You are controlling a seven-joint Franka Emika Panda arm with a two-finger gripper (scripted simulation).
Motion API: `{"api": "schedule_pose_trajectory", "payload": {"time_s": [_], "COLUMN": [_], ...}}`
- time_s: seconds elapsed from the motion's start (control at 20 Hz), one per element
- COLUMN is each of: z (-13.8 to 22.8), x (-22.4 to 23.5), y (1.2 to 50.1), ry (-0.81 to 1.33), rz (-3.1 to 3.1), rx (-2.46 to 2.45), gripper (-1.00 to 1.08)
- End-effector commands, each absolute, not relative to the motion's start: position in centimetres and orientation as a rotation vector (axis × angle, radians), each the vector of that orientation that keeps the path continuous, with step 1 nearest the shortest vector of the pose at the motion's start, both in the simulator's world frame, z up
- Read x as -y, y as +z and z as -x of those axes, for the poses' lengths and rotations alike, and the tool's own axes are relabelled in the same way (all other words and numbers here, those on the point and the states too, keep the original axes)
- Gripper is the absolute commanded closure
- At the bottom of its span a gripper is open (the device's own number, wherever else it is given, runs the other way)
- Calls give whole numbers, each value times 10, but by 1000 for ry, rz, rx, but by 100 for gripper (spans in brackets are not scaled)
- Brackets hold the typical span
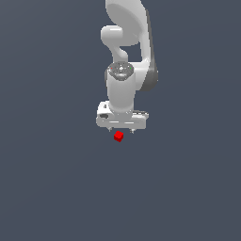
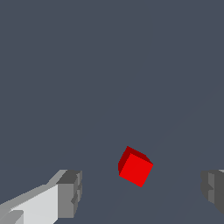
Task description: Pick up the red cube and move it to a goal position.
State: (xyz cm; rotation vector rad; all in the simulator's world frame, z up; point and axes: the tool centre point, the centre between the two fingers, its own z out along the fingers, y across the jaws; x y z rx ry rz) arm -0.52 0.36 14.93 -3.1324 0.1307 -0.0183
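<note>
The red cube [image 1: 118,136] lies on the flat grey ground, small and bright, turned at an angle to my fingers. My gripper [image 1: 121,130] hangs directly over it, pointing down, fingertips well above and to either side. In the wrist view the red cube [image 2: 134,167] sits below and between the two grey fingertips [image 2: 70,194], nearer the middle than either pad. The gripper [image 2: 142,192] is open, with a wide gap and nothing held. No pad touches the cube.
The white arm [image 1: 127,42] rises behind the gripper in the exterior view. Plain dark grey ground [image 1: 56,179] spreads in all directions. No goal marker shows.
</note>
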Motion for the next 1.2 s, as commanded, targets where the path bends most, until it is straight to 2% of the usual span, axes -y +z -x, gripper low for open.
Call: {"api": "schedule_pose_trajectory", "payload": {"time_s": [0.0, 0.65, 1.15], "z": [10, 41, 51], "x": [-1, 10, 11], "y": [136, 49, 20], "ry": [-16, -5, -1], "rz": [3130, 3062, 3021], "rx": [-206, -711, -867], "gripper": [-92, -92, -92]}}
